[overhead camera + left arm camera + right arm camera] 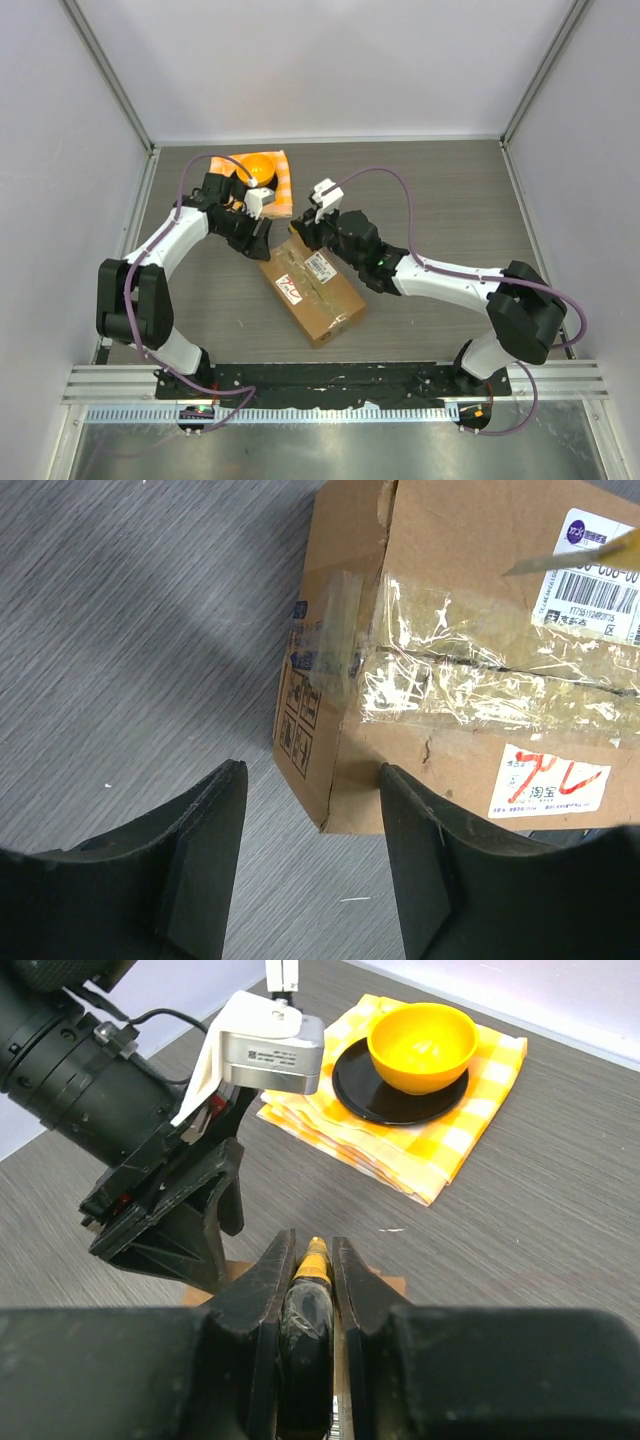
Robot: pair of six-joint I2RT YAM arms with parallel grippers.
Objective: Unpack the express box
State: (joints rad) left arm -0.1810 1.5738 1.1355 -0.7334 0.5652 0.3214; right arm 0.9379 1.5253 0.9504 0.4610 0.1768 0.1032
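Left wrist view, top face of express box:
- White shipping label at 2 o'clock: purple round logo, barcode, code line starting "YT" (other digits blurred), character "区".
- White sticker at 5 o'clock: printed "淘宝"; red handwritten strokes, not decipherable.

Side face, 9 o'clock: black handling pictograms; blue print under tape, unreadable.

Right wrist view: printed line on metal camera housing, too small to read.

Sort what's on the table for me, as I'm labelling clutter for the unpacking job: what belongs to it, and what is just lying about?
Belongs to the job: express box; yellow-tipped tool, clamped in the right gripper; left gripper, open beside the box's corner.
Just lying about: orange bowl; black plate under it; yellow checked cloth beneath both.
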